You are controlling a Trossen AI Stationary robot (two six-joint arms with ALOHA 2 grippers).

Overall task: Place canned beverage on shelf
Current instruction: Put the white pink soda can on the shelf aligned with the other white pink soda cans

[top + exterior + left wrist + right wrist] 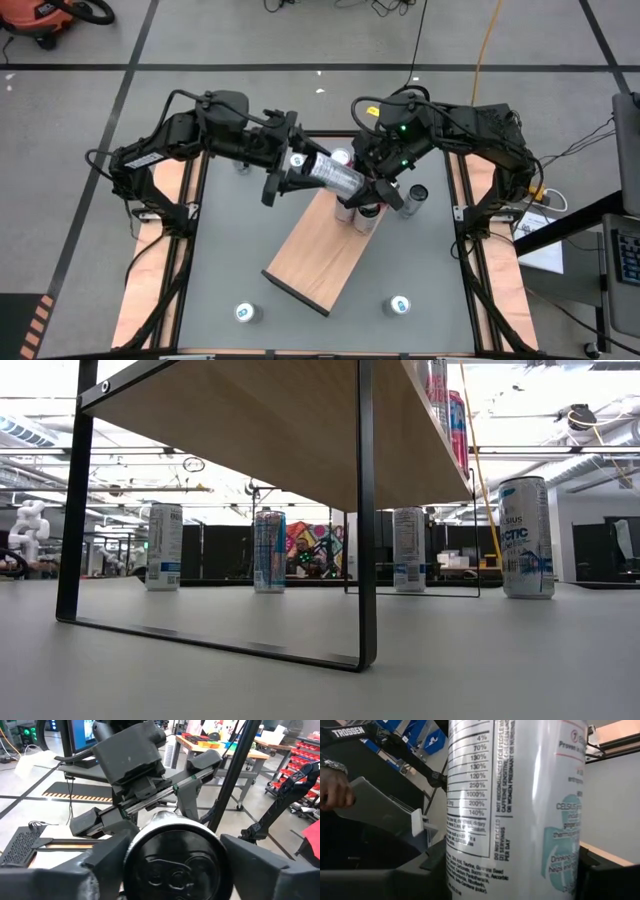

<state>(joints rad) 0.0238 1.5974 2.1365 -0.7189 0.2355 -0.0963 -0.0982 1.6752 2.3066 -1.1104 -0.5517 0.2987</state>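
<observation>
**Two arms hold one can above a wooden shelf on a grey table**

Seen from above, the left gripper and right gripper meet over the far end of the shelf, a light wooden board lying diagonally on the grey table. Between them is a silver can, lying on its side. The right jaws are clamped on it; the left jaws sit around its end, grip unclear. Other cans stand on the table. Concrete floor surrounds it.
</observation>
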